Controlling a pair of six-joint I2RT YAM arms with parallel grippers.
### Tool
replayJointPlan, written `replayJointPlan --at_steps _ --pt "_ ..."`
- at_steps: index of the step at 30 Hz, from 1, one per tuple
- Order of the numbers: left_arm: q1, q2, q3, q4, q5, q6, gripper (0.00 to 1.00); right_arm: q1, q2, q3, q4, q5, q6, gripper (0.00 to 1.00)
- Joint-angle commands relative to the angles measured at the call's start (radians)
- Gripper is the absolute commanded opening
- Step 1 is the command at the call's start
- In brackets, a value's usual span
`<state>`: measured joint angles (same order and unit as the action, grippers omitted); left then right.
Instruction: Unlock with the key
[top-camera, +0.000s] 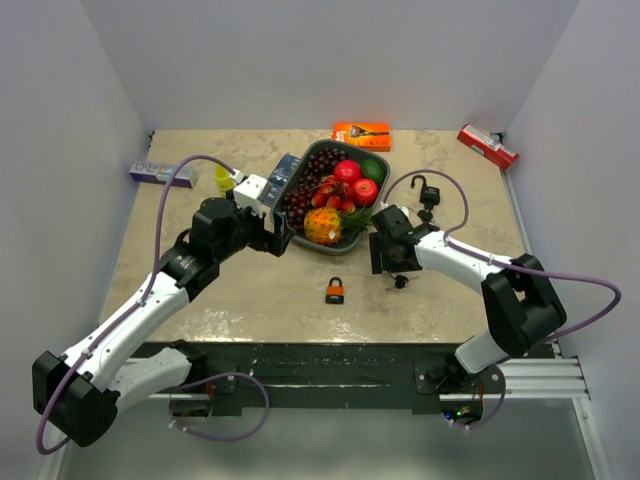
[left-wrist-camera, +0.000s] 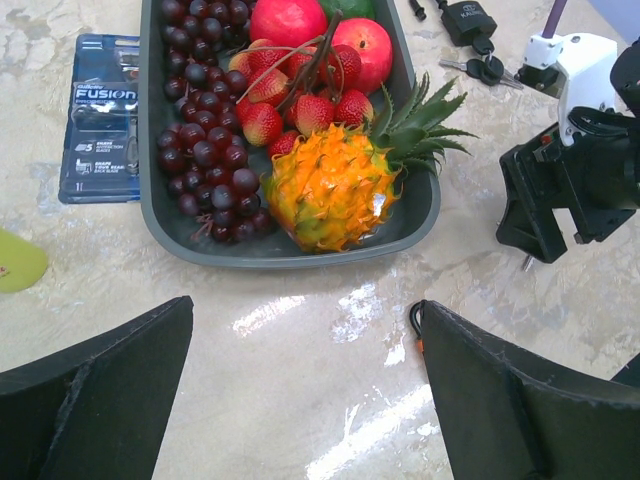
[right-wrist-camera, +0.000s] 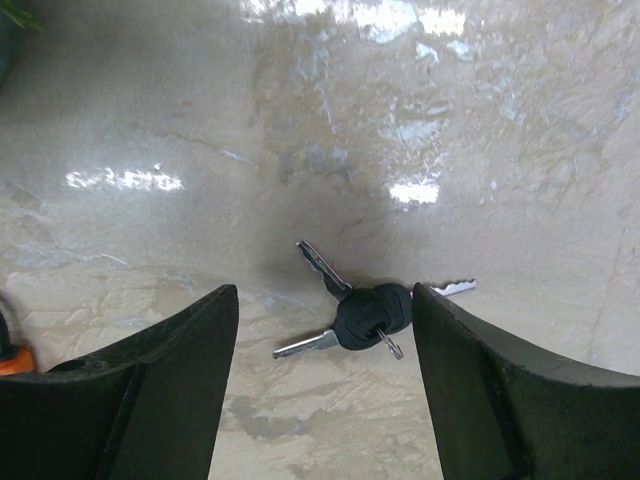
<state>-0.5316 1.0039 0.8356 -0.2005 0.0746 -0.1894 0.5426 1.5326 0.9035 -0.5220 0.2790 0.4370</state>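
A small orange-bodied padlock (top-camera: 335, 291) lies on the table in front of the fruit tray. A bunch of three keys with black heads (right-wrist-camera: 372, 315) lies flat to its right, also seen from above (top-camera: 400, 281). My right gripper (right-wrist-camera: 325, 300) hangs low over the bunch, open, one finger on each side, the keys nearer the right finger and untouched. An orange edge of the padlock (right-wrist-camera: 8, 355) shows at the far left of the right wrist view. My left gripper (left-wrist-camera: 305, 320) is open over bare table near the tray, holding nothing. The padlock's shackle (left-wrist-camera: 418, 325) peeks past its right finger.
A grey tray (top-camera: 290, 238) of grapes, strawberries, apples and a pineapple-like fruit stands behind the grippers. A black padlock (top-camera: 428, 192) with its own keys (left-wrist-camera: 488, 68) lies to the tray's right. A razor pack (left-wrist-camera: 100, 115), an orange box (top-camera: 361, 134), a red box (top-camera: 487, 146) and a tube (top-camera: 152, 172) lie around.
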Motion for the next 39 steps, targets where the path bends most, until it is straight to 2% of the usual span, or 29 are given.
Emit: replayJointPlan --at_steps 1,13,18,20,24,31,39 --pt "-0.004 -0.01 -0.003 0.023 0.01 0.018 0.99 -0.001 0.004 0.026 -0.084 0.025 -0.003 0.71" --pt "-0.002 -0.013 -0.001 0.021 0.014 0.015 0.99 -0.004 0.078 -0.014 -0.049 -0.014 0.023 0.59" --pt "-0.004 -0.014 -0.001 0.021 0.014 0.015 0.99 0.002 0.103 -0.037 -0.024 -0.023 0.019 0.42" --pt "-0.002 -0.011 -0.001 0.021 0.017 0.015 0.99 0.002 0.08 -0.044 -0.023 -0.027 0.022 0.39" --pt "-0.002 -0.007 -0.001 0.021 0.031 0.01 0.99 0.003 0.026 -0.07 -0.003 -0.059 0.022 0.21" --pt "-0.004 -0.002 -0.004 0.026 0.042 0.005 0.99 0.022 -0.032 -0.089 0.066 -0.145 0.017 0.0" --pt "-0.004 0.048 0.003 0.036 0.099 -0.018 0.99 0.056 -0.106 -0.121 0.191 -0.164 0.002 0.0"
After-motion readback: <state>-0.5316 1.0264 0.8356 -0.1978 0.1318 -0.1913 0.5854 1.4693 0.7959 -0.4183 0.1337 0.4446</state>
